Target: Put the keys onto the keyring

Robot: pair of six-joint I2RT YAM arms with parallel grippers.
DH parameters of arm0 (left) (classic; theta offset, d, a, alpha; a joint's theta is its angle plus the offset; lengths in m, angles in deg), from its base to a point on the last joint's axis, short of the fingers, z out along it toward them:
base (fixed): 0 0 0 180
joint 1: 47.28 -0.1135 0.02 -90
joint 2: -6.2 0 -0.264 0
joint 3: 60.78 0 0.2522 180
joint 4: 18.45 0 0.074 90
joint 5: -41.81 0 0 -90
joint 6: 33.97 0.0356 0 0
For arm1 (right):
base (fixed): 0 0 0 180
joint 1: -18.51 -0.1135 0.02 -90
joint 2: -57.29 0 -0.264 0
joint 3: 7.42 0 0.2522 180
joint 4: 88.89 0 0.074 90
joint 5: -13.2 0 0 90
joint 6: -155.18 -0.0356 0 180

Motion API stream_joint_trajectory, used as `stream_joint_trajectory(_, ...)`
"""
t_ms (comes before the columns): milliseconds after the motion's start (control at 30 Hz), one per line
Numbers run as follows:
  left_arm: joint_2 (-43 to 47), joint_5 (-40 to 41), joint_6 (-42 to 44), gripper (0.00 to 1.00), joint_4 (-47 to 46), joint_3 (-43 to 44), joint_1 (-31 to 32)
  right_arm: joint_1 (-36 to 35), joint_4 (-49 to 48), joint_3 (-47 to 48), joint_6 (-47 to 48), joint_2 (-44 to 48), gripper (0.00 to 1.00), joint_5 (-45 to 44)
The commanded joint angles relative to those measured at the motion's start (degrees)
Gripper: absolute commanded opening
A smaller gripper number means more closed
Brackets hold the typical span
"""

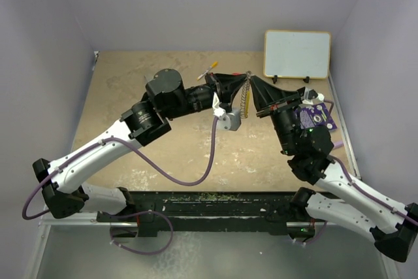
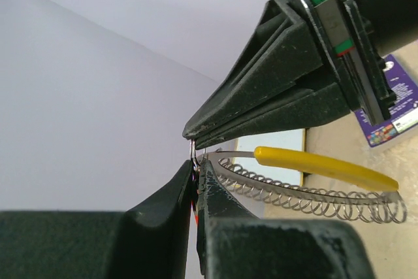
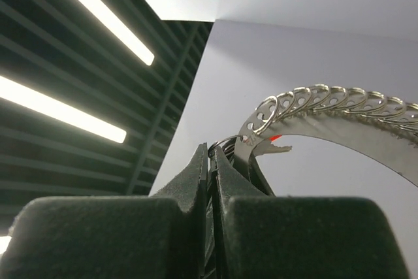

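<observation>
Light fell evenly from above. My right wrist camera looked up at long ceiling strips (image 3: 98, 11) that burned white with glare. The table (image 1: 255, 155) was softly lit, and my arms cast only faint shadows on it. Close to the lens my own fingers (image 2: 163, 220) were a dark blur. The keyring (image 3: 326, 96) beyond them was sharp, its metal glinting.

Left wrist: keys (image 2: 194, 202) mostly buried between the left gripper (image 2: 198, 165) fingers, only a red sliver and a small wire loop show. Top view: keys too small to resolve. Right wrist: keyring (image 3: 326, 96) cut off at right edge, its near end hidden behind right gripper (image 3: 211, 151) fingertips.
</observation>
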Motion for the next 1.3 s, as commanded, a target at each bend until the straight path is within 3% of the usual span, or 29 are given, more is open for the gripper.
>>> stream_joint_trajectory(0,1.6,4.4,2.3,0.08,-11.5,-2.2,-0.3,-0.1,-11.1,-0.6,-4.4,-0.7,0.0,-0.8)
stream_joint_trajectory(267,0.9,3.5,1.4,0.11,-15.6,-3.5,-0.2,-0.2,-17.9,-1.3,-3.2,-2.2,0.0,-1.9)
stream_joint_trajectory(400,0.8,2.5,0.2,0.11,-16.8,-3.6,-0.2,-0.1,-16.4,-1.0,-1.4,-1.4,0.0,-2.7)
stream_joint_trajectory(533,1.3,0.1,-1.6,0.03,-16.6,-3.6,-0.2,-0.2,-15.6,-1.3,0.0,-0.5,0.0,-4.1)
stream_joint_trajectory(833,2.8,-4.8,-4.2,0.03,-14.7,-3.8,-0.2,-0.1,-12.3,0.4,3.9,1.0,0.0,-5.7)
stream_joint_trajectory(1100,3.1,-6.7,-5.0,0.03,-12.2,-2.2,-0.2,-0.1,-9.4,2.1,5.0,0.2,0.26,-4.8)
stream_joint_trajectory(1267,3.4,-7.8,-4.3,0.03,-9.4,-1.2,-0.2,-0.1,-8.5,3.4,5.2,-1.1,0.36,-3.1)
